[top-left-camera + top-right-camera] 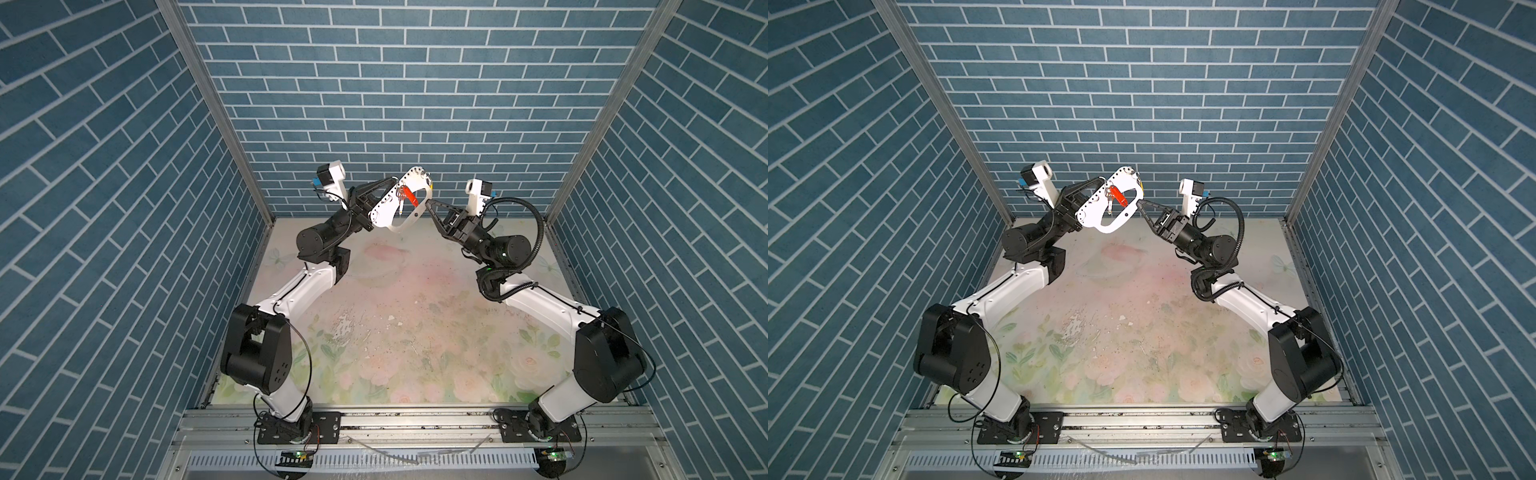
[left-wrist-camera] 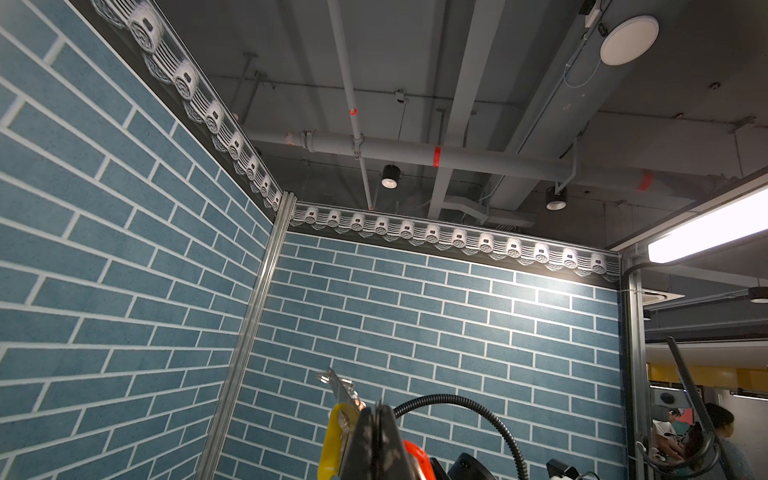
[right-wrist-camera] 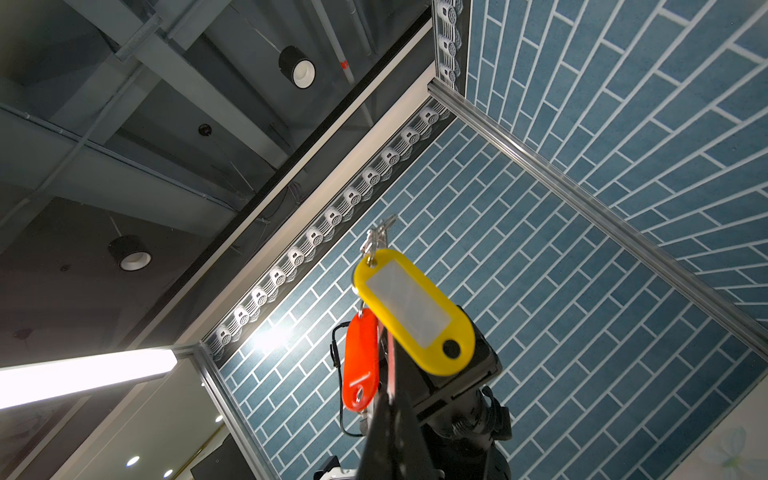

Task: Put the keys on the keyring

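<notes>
The keyring [image 1: 388,208] [image 1: 1096,208] is a white flat oval loop with a row of small holes along one edge, held up in the air well in front of the back wall. My left gripper [image 1: 390,185] [image 1: 1100,183] [image 2: 376,415] is shut on its broad left side. My right gripper [image 1: 428,202] [image 1: 1139,202] [image 3: 388,403] is shut on its thin right rim. A key with a red tag [image 1: 409,195] [image 1: 1120,197] [image 3: 360,361] hangs inside the loop. A key with a yellow tag [image 1: 430,183] [image 3: 411,307] [image 2: 332,440] hangs at the loop's top right edge.
The floral tabletop [image 1: 395,316] lies well below both grippers. Blue brick walls [image 1: 415,104] close in the back and both sides; the back wall is well behind the keyring. A metal rail [image 1: 415,419] runs along the front by the arm bases.
</notes>
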`<state>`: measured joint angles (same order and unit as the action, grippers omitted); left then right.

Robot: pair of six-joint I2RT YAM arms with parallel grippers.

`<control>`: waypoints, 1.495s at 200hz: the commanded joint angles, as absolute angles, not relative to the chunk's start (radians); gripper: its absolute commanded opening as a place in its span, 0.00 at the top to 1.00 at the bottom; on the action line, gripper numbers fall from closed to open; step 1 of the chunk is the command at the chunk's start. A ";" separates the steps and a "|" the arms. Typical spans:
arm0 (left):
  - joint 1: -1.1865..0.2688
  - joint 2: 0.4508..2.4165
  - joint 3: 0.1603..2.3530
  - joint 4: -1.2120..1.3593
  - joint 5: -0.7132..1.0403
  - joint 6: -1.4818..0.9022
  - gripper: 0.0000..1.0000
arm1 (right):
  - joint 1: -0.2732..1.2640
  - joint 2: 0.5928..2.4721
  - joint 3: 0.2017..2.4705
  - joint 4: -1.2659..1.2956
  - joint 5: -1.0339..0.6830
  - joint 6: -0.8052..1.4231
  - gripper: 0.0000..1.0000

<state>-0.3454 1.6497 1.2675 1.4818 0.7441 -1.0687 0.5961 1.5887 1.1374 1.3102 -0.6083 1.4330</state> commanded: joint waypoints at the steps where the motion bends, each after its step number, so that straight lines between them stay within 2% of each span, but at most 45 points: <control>1: -0.384 1.701 1.269 1.407 0.848 -1.067 1.00 | 0.627 1.593 1.178 1.398 -0.680 1.410 0.99; 114: -0.416 1.745 1.292 1.407 0.848 -1.077 1.00 | 0.631 1.610 1.189 1.398 -0.654 1.405 0.88; 135: -0.417 1.745 1.288 1.407 0.847 -1.076 1.00 | 0.631 1.609 1.189 1.398 -0.650 1.404 0.90; 149: -0.418 1.743 1.285 1.407 0.848 -1.074 1.00 | 0.630 1.608 1.187 1.398 -0.647 1.404 1.00; 180: -0.413 1.736 1.281 1.407 0.851 -1.073 1.00 | 0.626 1.599 1.165 1.397 -0.647 1.404 1.00; 235: -0.370 1.717 1.229 1.407 0.805 -1.079 0.73 | 0.593 1.583 1.072 1.333 -0.675 1.424 1.00; 274: -0.323 1.676 1.153 1.407 0.774 -1.072 0.68 | 0.584 1.498 0.999 1.092 -0.693 1.291 1.00; 299: -0.264 1.642 1.067 1.405 0.741 -1.071 0.66 | 0.573 1.415 0.983 0.830 -0.690 1.163 1.00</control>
